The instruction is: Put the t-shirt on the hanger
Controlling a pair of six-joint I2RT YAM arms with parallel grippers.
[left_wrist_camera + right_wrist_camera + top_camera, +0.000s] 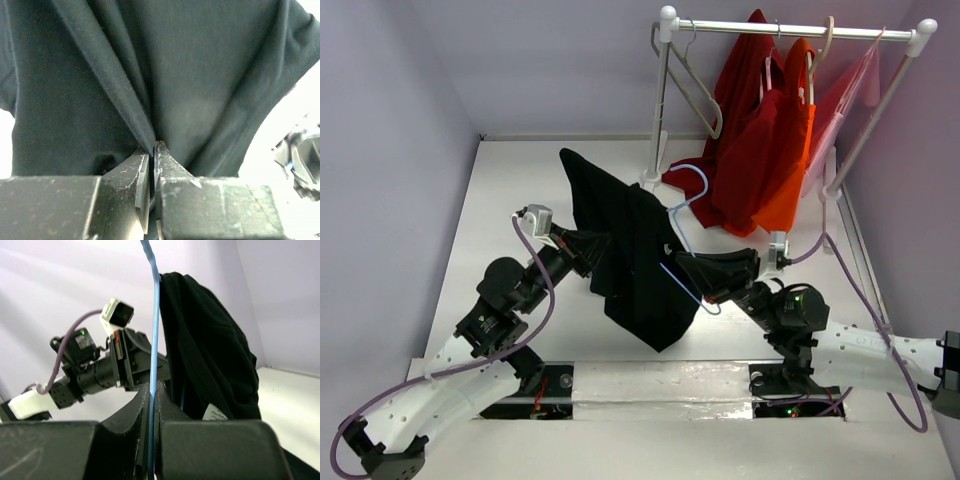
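The black t-shirt (635, 255) hangs bunched in mid-air over the table, draped on the light-blue wire hanger (687, 205), whose hook curls up toward the rack. My left gripper (592, 248) is shut on a fold of the t-shirt (150, 90) at its left side. My right gripper (682, 265) is shut on the hanger's wire (154, 330), with the t-shirt (210, 350) hanging just left of the wire and a white label showing. Part of the hanger is hidden under the cloth.
A white clothes rack (790, 30) stands at the back right with red, orange and pink garments (760, 150) and a beige-grey hanger (695, 85). Purple walls close in left, back and right. The white table (510, 190) ends near the arm bases.
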